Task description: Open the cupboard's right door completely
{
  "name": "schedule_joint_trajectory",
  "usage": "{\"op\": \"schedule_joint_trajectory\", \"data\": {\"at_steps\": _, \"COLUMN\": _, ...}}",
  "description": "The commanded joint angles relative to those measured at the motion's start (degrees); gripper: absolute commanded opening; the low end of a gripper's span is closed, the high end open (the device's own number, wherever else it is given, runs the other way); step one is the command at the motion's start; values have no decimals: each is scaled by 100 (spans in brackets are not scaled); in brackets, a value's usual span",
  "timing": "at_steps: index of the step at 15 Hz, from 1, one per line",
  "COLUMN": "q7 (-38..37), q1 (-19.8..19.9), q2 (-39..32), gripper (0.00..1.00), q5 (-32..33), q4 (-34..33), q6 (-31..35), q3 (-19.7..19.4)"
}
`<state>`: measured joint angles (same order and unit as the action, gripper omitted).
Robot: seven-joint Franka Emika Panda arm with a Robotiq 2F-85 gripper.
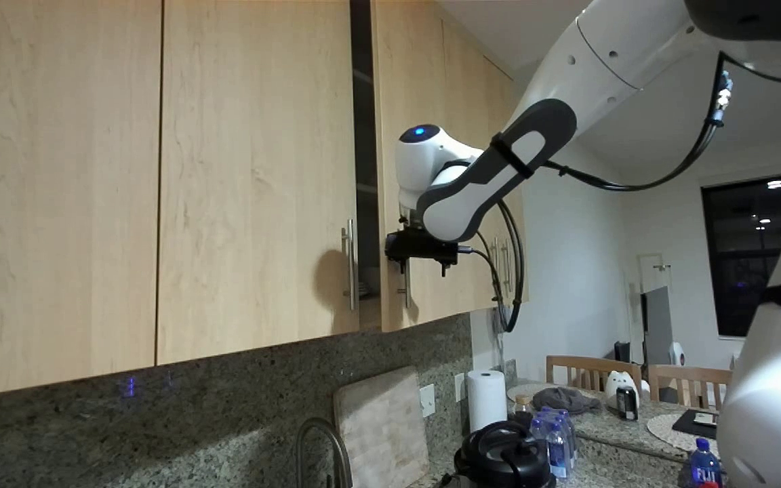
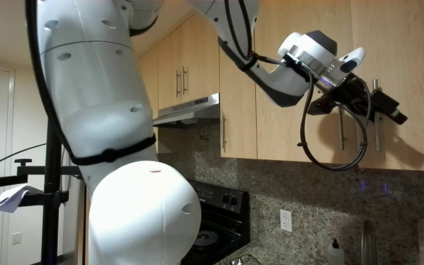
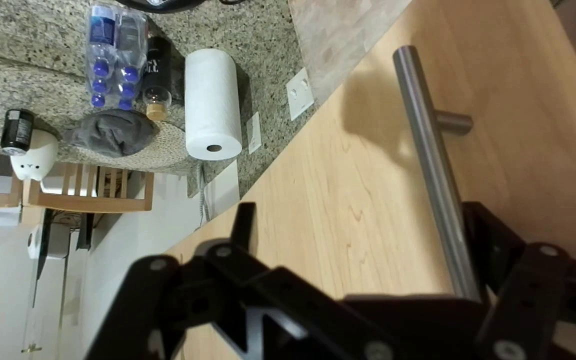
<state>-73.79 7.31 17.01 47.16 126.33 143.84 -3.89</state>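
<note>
Barely begun, by all appearances: find the right door [image 1: 403, 78] of the cupboard [image 1: 262, 169] merely ajar, above the back edge of the counter [image 2: 267, 256]. Must yet swing through most of the arc. See the end effector [image 3: 360, 220] spread, unclamped, with a finger [image 3: 493, 236] just beside the handle [image 3: 432, 150]. Outward from that back edge, mind the arm [image 1: 587, 71], crossing the likely path.

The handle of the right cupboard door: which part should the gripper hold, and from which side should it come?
Probably the straight bar of the handle, clear of its post, coming from the front of the right door, with one finger of the gripper on each side. The bar is slim, upright and stands off the door, so it seems to leave room behind.
</note>
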Motion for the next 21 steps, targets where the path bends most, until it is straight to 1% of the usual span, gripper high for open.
{"op": "schedule_joint_trajectory", "data": {"at_steps": 1, "q7": 437, "q1": 473, "q2": 461, "gripper": 100, "q5": 11, "q4": 510, "q6": -8, "q3": -294}}
{"op": "schedule_joint_trajectory", "data": {"at_steps": 4, "q7": 859, "q1": 557, "q2": 606, "gripper": 100, "q5": -10, "q4": 672, "q6": 281, "q3": -394}}
{"op": "schedule_joint_trajectory", "data": {"at_steps": 6, "q7": 1283, "q1": 580, "q2": 706, "gripper": 100, "q5": -51, "q4": 773, "q6": 407, "q3": -471}}
{"op": "schedule_joint_trajectory", "data": {"at_steps": 13, "q7": 3251, "q1": 688, "q2": 1049, "gripper": 100, "q5": -804, "q4": 1186, "q6": 883, "q3": -792}}
{"op": "schedule_joint_trajectory", "data": {"at_steps": 14, "q7": 3362, "q1": 362, "q2": 1111, "gripper": 100, "q5": -678, "q4": 1220, "q6": 859, "q3": -1150}}
{"op": "schedule_joint_trajectory", "data": {"at_steps": 16, "q7": 3747, "q1": 258, "q2": 1231, "gripper": 100, "q5": -709, "q4": 1327, "q6": 963, "q3": -1395}}
{"op": "schedule_joint_trajectory", "data": {"at_steps": 18, "q7": 3955, "q1": 149, "q2": 1363, "gripper": 100, "q5": -642, "q4": 1412, "q6": 1012, "q3": -1636}}
{"op": "schedule_joint_trajectory", "data": {"at_steps": 19, "q7": 4411, "q1": 638, "q2": 1359, "gripper": 100, "q5": -1123, "q4": 1494, "q6": 1181, "q3": -1272}}
{"op": "schedule_joint_trajectory", "data": {"at_steps": 21, "q7": 4948, "q1": 788, "q2": 1418, "gripper": 100, "q5": -1494, "q4": 1573, "q6": 1235, "q3": -1221}}
